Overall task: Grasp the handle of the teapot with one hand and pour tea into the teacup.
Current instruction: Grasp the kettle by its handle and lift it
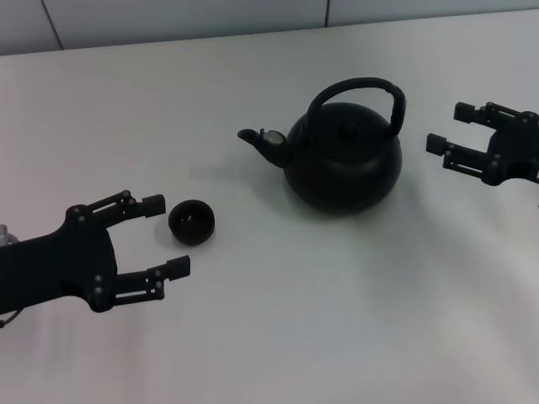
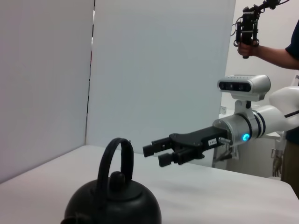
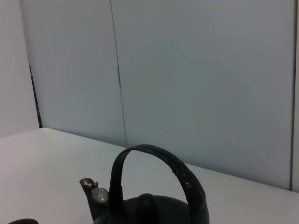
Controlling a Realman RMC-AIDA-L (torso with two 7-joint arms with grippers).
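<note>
The matte-black teapot [image 1: 341, 160] stands upright mid-table, its spout [image 1: 261, 141] pointing toward my left side. Its arched handle [image 1: 358, 87] rises over the lid. The tiny dark teacup [image 1: 191, 221] sits on the table to the left of the spout. My left gripper [image 1: 167, 236] is open, its fingers left of the cup and well above it, not touching it. My right gripper [image 1: 450, 127] is open, just right of the teapot and apart from the handle. The left wrist view shows the teapot [image 2: 112, 203], handle [image 2: 114, 154] and right gripper [image 2: 156, 155]. The right wrist view shows the handle [image 3: 159, 158].
The white table [image 1: 337, 320] carries only the teapot and cup. Pale wall panels [image 3: 187, 70] stand behind it. In the left wrist view, a person's hand holding a black device [image 2: 247, 28] is beyond the table.
</note>
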